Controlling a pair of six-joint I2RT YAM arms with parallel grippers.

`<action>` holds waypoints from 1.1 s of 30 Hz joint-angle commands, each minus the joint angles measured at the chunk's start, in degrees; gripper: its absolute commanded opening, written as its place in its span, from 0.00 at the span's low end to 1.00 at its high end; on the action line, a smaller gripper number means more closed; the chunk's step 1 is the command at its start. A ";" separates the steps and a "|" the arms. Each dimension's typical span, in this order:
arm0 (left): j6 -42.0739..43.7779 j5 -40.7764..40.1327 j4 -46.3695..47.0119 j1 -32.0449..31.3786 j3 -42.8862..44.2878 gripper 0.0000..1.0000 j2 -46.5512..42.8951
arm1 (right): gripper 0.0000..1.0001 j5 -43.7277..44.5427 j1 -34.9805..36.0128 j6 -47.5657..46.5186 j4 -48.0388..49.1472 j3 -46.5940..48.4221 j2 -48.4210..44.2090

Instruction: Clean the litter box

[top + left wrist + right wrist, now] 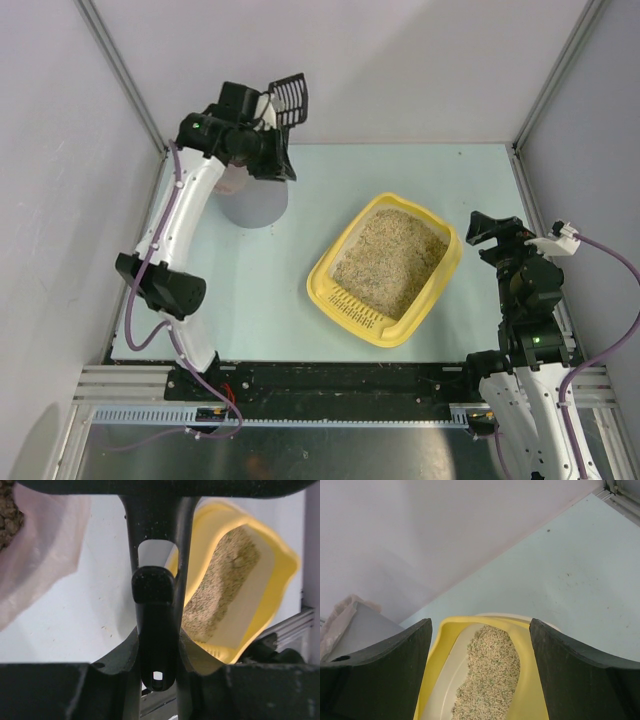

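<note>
The yellow litter box [441,288] lies askew mid-table, its slotted grille toward the near edge and beige litter [390,262] inside. My left gripper [262,125] is raised at the back left, shut on the handle of a black slotted scoop [289,100] whose head points at the back wall. In the left wrist view the scoop handle [155,630] is clamped between the jaws of the left gripper [157,670], with the litter box [282,575] off to the right. My right gripper [487,230] hangs open just right of the box. Its wrist view shows the right gripper [480,670] framing the litter box [437,655], holding nothing.
A grey bin [255,205] with a pink liner [45,555] stands under the left arm at the back left; brown clumps [7,515] show inside the liner. White walls close the back and sides. A metal rail [330,385] runs along the near edge.
</note>
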 commanded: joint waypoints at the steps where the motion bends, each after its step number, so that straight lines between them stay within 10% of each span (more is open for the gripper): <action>1: -3.10 11.80 5.44 4.17 4.38 0.00 0.14 | 0.84 -0.29 0.22 0.61 2.28 -0.04 -0.51; 17: -19.71 33.16 28.19 13.13 -6.13 0.00 -4.93 | 0.84 0.33 0.22 0.26 2.11 -0.04 -1.13; 33: -71.05 49.86 105.90 21.67 -53.71 0.00 -15.85 | 0.84 0.06 0.40 0.35 2.28 -0.04 -0.08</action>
